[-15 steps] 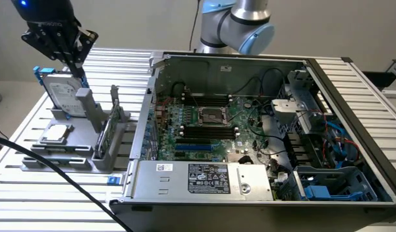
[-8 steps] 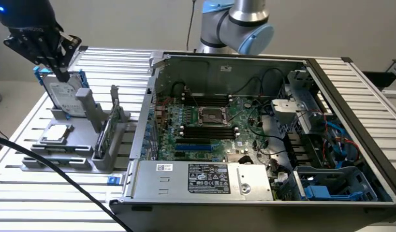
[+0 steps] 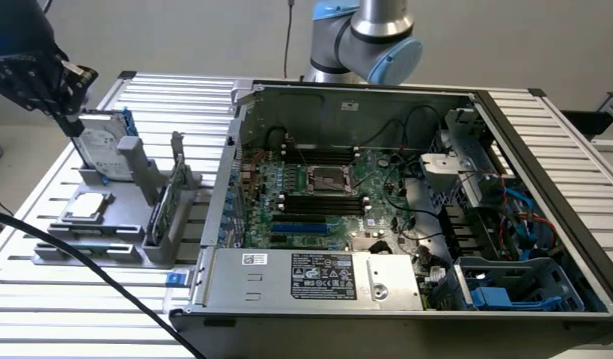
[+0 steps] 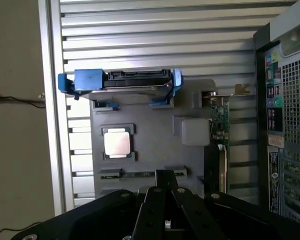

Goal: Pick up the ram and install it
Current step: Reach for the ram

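We judge the work to be at its opening step, the approach, with nothing lifted yet. The arm's black gripper (image 3: 75, 126) hangs short of the silver hard drive with blue rails (image 3: 105, 146), which stands at the far end of the flat grey plastic parts holder (image 4: 155, 142) on the ribbed aluminium table (image 3: 46, 314). The jaws look drawn together to us, with nothing between them. The ram (image 4: 135, 174), a slim, long, dark circuit-board stick, sits on edge in a slot of that holder. It is near the small square silver processor chip (image 4: 118, 143) and apart from the upright green expansion card with a metal bracket (image 4: 220, 117). It is outside the open dark-grey computer case (image 3: 386, 333), which lies on the exterior view's right. The long black memory slots (image 3: 321, 202) on the green motherboard look empty. Taking hold of so thin a board calls, in our judgement, for wide-open jaws squared to its flat faces and centred along its length, then a straight pull out of the slot. As for writing, the silver power-supply box carries a black-and-white label (image 3: 326, 273) full of small print and marks, and we can read none of it. The stickers on the case's rear panel (image 4: 275, 85) are just as unreadable.
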You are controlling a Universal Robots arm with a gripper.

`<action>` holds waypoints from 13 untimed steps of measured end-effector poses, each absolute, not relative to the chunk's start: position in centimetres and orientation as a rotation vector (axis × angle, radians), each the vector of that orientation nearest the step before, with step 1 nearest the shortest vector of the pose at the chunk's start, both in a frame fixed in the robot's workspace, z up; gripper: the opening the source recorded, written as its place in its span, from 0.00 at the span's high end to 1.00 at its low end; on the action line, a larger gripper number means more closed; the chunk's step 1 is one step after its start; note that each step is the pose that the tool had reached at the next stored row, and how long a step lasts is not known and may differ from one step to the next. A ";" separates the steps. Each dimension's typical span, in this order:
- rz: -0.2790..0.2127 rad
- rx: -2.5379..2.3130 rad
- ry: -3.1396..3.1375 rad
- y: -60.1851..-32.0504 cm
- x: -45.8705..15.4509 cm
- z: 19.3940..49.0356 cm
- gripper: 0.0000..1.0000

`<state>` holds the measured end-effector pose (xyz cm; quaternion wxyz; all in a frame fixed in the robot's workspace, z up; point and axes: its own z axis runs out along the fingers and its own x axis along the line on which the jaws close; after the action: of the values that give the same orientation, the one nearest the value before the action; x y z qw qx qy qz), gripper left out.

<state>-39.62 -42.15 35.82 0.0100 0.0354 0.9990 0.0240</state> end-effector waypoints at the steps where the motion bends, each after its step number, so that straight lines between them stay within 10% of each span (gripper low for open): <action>1: 0.075 0.110 3.119 -42.3 -39.8 35.7 0.89; 13: 0.056 0.101 3.141 -44.4 -40.1 35.0 0.89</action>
<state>-40.14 -44.37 35.05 -0.0008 0.0320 0.9993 0.0179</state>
